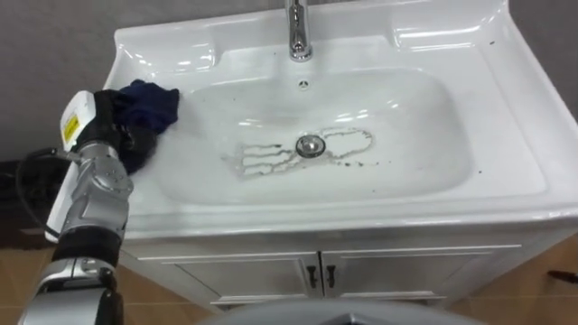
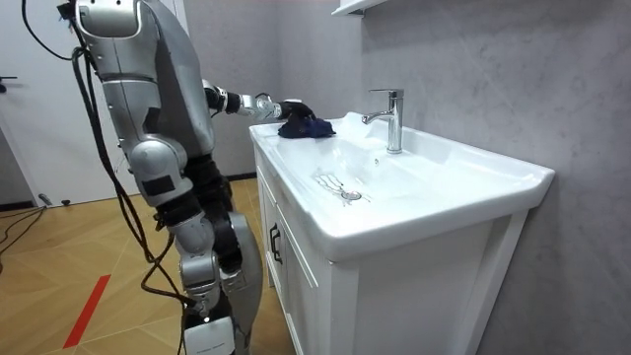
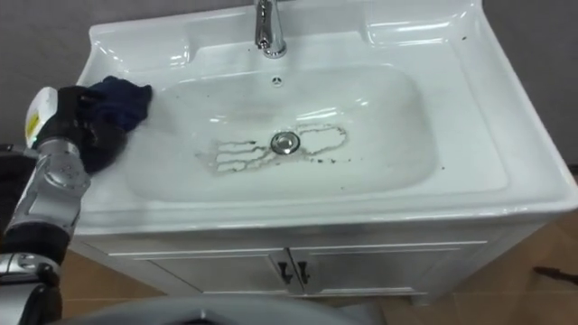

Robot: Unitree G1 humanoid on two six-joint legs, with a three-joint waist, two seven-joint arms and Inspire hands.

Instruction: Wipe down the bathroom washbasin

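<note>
A white basin [image 1: 424, 135] fills the eye views, with a chrome tap [image 1: 297, 32] at the back and a drain [image 1: 310, 144] in the middle. Thin dark smears [image 1: 271, 159] loop around the drain. At the basin's left rim my left hand [image 1: 119, 135] is curled on a dark blue cloth [image 1: 153, 102], which rests on the sloping left wall. In the room view the left hand [image 2: 279, 106] reaches over the far end of the basin, with the cloth [image 2: 308, 125] bunched on the rim.
The basin sits on a white vanity cabinet [image 1: 312, 271] with two doors. A grey wall runs behind the tap. I stand in front of the cabinet, on a wooden floor [image 2: 79, 266].
</note>
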